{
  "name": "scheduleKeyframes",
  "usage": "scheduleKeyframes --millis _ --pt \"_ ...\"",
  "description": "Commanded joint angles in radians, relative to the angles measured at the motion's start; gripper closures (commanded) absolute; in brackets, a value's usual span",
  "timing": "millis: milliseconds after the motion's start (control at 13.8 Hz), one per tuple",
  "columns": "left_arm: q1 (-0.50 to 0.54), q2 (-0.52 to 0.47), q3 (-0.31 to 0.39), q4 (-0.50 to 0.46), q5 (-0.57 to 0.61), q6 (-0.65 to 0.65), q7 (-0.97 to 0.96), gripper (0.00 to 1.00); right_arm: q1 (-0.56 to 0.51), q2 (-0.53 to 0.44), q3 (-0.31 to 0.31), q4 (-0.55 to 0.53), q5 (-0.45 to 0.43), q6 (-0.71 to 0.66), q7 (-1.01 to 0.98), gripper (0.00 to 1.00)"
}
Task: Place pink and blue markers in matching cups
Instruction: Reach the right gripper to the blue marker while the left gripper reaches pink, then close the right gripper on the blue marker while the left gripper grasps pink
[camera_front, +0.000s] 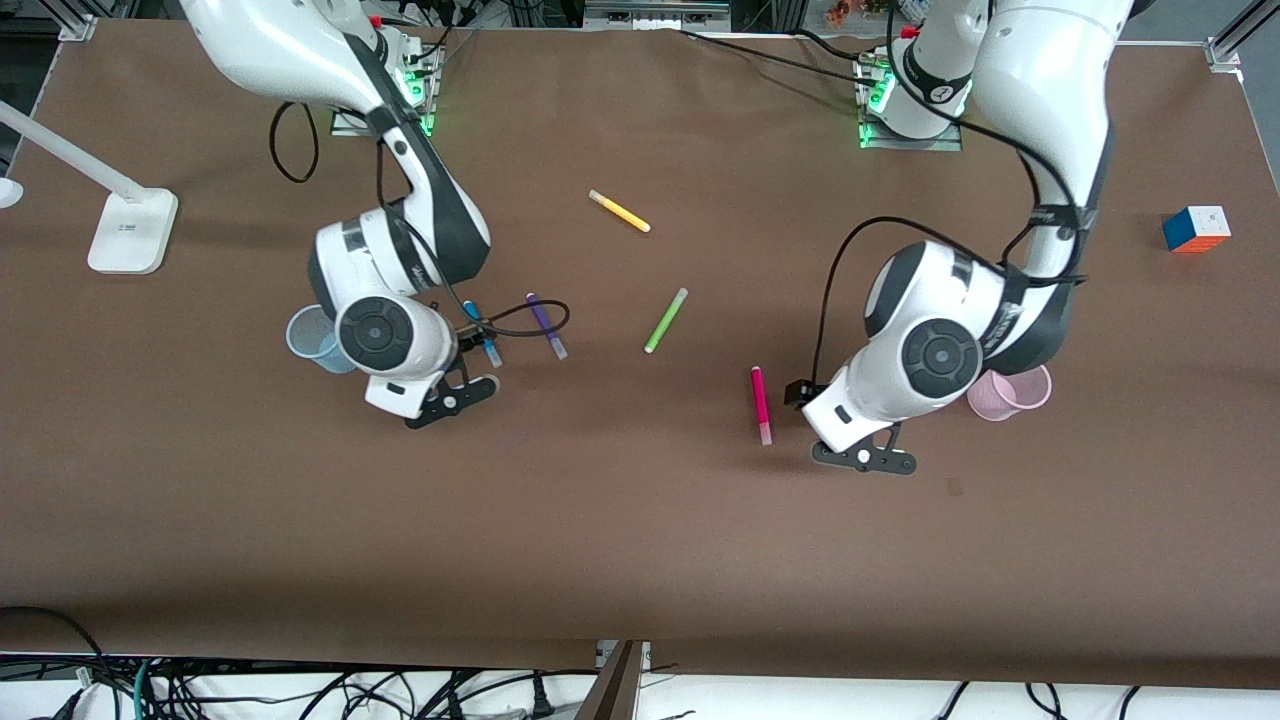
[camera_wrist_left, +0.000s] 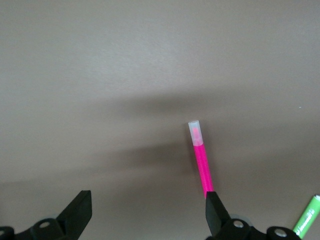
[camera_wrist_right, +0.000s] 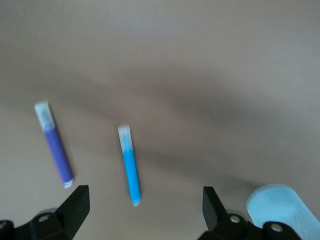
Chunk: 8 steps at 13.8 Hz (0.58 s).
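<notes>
Now picking-up step is in hand; no marker is gripped yet. Right gripper (camera_wrist_right: 141, 207) is held spread wide over blue marker (camera_front: 482, 333), which lies flat beside purple marker (camera_front: 546, 325). Left gripper (camera_wrist_left: 149, 212) is also spread wide, empty, one finger just beside pink marker (camera_front: 761, 403) on table (camera_front: 640, 520). Next, left gripper needs centring over pink marker; both need lowering and squeezing. Blue cup (camera_front: 312, 338) seems empty, partly hidden by right arm. Pink cup (camera_front: 1012, 392) is seen empty, near left arm.
</notes>
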Motion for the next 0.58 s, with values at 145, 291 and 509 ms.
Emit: scheduleKeyframes --millis 145,291,509 --pt "-0.069 0.019 0.005 -0.143 0.011 0.225 -0.136 0.00 0.033 -0.001 -0.010 -0.142 0.020 0.239 0.002 0.00" --pt "-0.103 0.044 0.005 -0.142 0.011 0.270 -0.178 0.00 0.035 0.006 -0.009 -0.165 0.020 0.281 0.002 0.00" --pt "-0.129 0.065 0.010 -0.176 0.037 0.298 -0.207 0.00 0.036 0.006 -0.007 -0.229 0.020 0.352 0.002 0.00"
